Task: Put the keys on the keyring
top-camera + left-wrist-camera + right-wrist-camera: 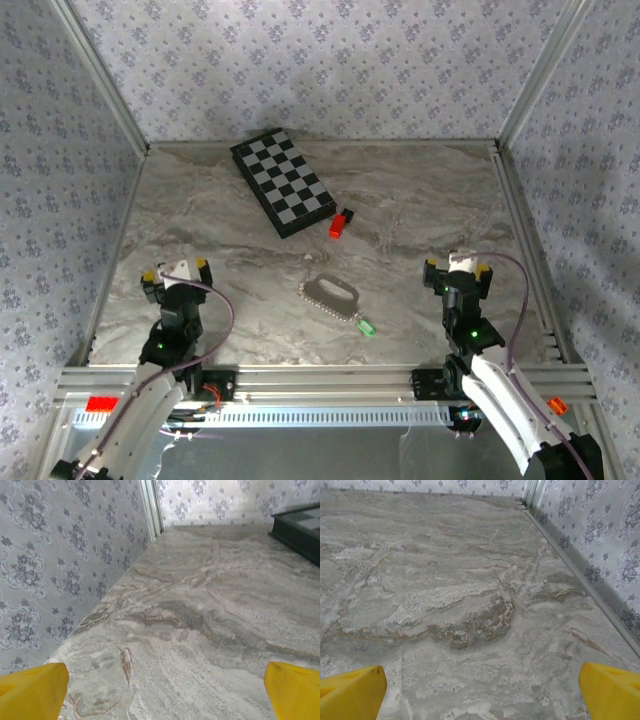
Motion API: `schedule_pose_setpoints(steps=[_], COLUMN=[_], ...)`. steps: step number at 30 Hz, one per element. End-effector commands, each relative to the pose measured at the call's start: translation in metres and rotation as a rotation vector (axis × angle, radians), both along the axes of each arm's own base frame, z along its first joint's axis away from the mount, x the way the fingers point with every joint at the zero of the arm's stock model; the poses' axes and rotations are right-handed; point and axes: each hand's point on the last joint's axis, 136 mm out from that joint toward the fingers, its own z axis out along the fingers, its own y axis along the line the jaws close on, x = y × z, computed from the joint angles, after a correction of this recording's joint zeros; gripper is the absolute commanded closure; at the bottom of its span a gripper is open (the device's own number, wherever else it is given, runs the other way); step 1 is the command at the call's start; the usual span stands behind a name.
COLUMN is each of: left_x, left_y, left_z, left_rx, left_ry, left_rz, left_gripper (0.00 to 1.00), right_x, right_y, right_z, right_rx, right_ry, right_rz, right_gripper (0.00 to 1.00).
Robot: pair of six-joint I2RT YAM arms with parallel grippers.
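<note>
Green-headed key [367, 327], just beside the keyring [330, 294] on the desk [240, 270]; left fingers [32, 690] and right fingers [610, 690] spread, empty, well apart from both; advise right pinches head squarely, left steadies ring.

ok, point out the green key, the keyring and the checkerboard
green key [367, 327]: top external view, on its green plastic head.
keyring [325, 301]: top external view, on the near side of the chain loop.
checkerboard [283, 182]: top external view, centre of the board face.

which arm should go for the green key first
Right, probably. The green key lies nearer the right pincer than the left pincer, at the right end of the keyring; both pincers are open.
</note>
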Motion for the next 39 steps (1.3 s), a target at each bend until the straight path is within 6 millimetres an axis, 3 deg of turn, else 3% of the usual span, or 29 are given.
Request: schedule_pose_setpoints(steps=[1,9,17,23,31,34,39], left_x=[0.014,0.04,0.075,0.1,0.116,0.121,0.129], left_y=[-0.003,0.005,0.002,-0.002,-0.012,-0.013,-0.017], left_z=[0.011,0.004,-0.005,-0.007,-0.01,-0.011,-0.014], left_rx=[-0.05,-0.074,-0.052,-0.023,-0.014,-0.008,0.003], left_ry=[-0.064,-0.036,0.035,0.058,0.075,0.077,0.104], left_rz=[-0.016,0.007,-0.005,-0.018,-0.075,-0.083,-0.101], left_gripper=[0.0,0.0,0.0,0.0,0.0,0.0,0.0], right_x=[0.006,0.028,0.068,0.088,0.108,0.107,0.118], right_y=[-0.006,-0.005,0.001,-0.011,-0.015,-0.018,-0.017], right_z=[0.009,0.01,0.007,0.006,-0.004,-0.013,-0.027], right_rx=[0.0,-0.005,-0.016,-0.017,-0.079,0.009,0.01], right_ry=[-0.057,-0.089,-0.122,-0.107,-0.137,-0.091,-0.059], right_rz=[-0.044,-0.033,-0.002,-0.051,-0.039,-0.043,0.019], right_gripper=[0.0,0.0,0.0,0.0,0.0,0.0,0.0])
